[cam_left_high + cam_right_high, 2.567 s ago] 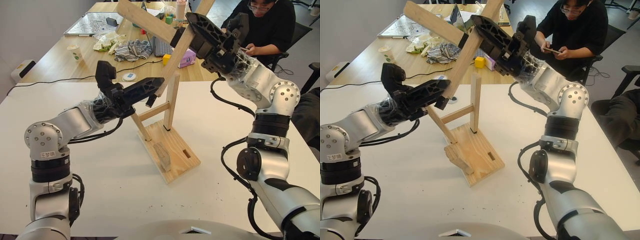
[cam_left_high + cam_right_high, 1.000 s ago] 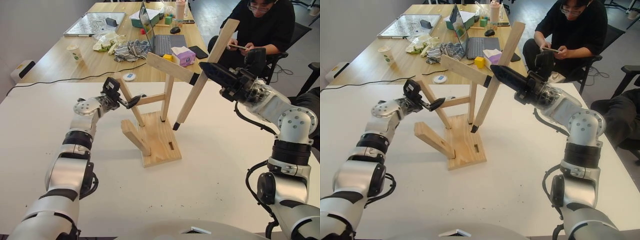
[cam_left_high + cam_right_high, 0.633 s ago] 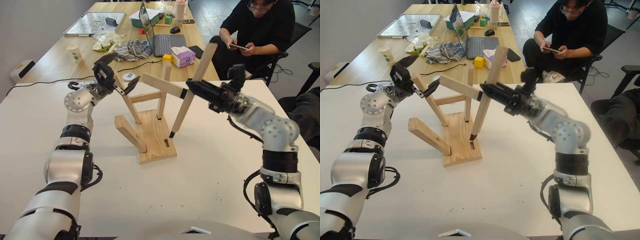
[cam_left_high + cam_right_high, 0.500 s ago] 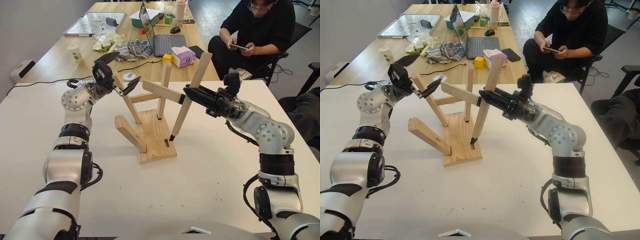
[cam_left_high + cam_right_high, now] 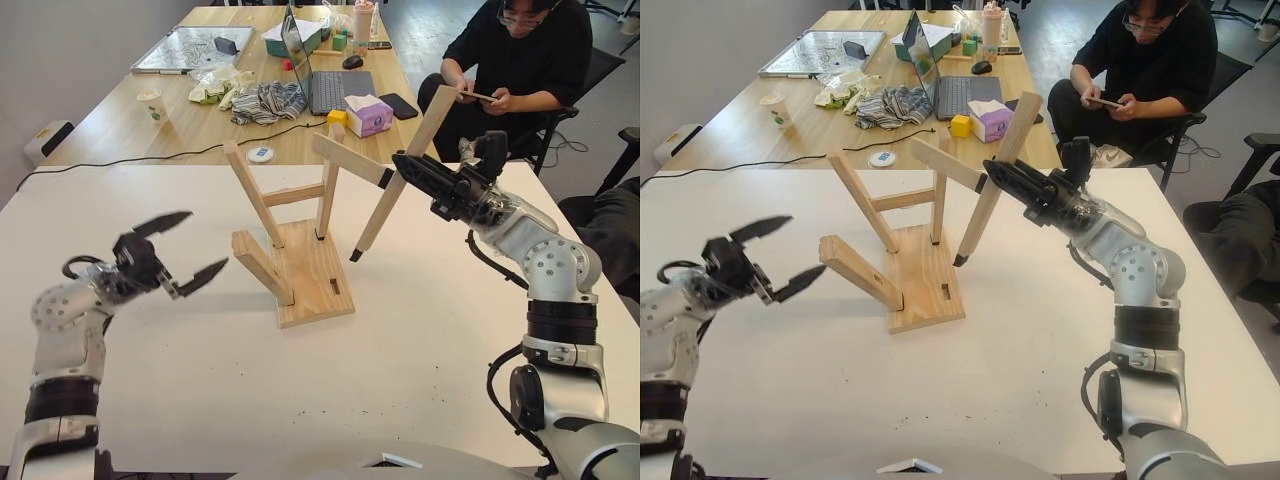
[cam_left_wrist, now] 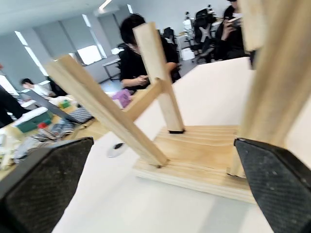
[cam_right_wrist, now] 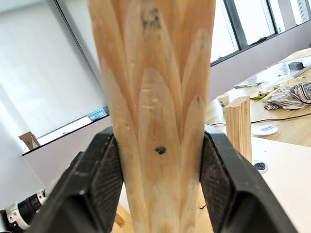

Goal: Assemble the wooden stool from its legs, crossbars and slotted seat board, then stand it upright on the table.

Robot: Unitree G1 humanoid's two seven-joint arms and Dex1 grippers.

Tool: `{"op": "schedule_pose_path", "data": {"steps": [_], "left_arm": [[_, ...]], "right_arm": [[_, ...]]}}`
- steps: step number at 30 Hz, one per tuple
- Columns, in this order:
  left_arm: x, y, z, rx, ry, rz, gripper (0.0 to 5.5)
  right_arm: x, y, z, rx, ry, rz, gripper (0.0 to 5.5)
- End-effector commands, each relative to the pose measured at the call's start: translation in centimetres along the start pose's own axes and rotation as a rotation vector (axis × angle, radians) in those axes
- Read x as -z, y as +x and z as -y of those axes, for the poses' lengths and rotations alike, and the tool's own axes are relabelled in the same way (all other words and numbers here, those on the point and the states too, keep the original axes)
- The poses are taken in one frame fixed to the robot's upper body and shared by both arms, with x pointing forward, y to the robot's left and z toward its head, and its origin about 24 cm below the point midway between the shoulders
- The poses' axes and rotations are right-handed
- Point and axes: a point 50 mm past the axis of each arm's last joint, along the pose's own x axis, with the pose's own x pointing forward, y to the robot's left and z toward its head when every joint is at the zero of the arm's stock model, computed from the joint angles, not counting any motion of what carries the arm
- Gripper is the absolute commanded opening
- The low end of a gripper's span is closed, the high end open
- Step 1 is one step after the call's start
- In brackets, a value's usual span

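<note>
- The right gripper, right of centre in the upper half of the frame, is clamping the held leg near its stub crossbar.
- That leg's long axis is slanting from upper right down to lower left, its dark tip pointing toward the seat board.
- The tip is hovering just beside the board's right edge, up and right of the open slot.
- The board is lying flat on the table at centre frame.
- The left gripper, lower left, is gaping wide and empty, well apart; the right arm is nearer.
</note>
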Motion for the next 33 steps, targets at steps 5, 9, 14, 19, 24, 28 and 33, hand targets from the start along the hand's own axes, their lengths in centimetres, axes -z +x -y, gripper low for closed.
{"op": "schedule_pose_path", "data": {"steps": [5,9,14,19,24,28,33], "left_arm": [[-0.5,2.5,3.2,0.129,-0.093,0.025,5.36],[-1.3,3.8,3.2,0.159,-0.090,0.072,5.17],[-2.2,4.9,3.0,0.204,-0.080,0.117,4.45],[-2.4,5.6,2.9,0.283,-0.073,0.105,3.56],[-2.4,5.7,2.4,0.318,-0.060,0.086,2.87],[-2.1,5.5,2.5,0.357,-0.059,0.063,2.12],[-1.9,5.0,2.2,0.447,-0.087,0.014,2.03]], "right_arm": [[-1.1,0.6,0.0,-0.020,-0.052,-0.017,2.05],[-0.9,0.6,0.1,-0.018,-0.052,-0.021,2.05],[1.4,1.2,-0.2,-0.047,-0.025,-0.063,2.05],[4.2,2.0,-0.1,-0.071,-0.012,-0.088,2.05],[5.8,2.5,0.6,-0.061,0.007,-0.086,2.05],[6.7,2.5,1.1,-0.057,0.012,-0.089,2.05],[7.8,2.7,1.0,-0.082,0.014,-0.081,2.05]]}}
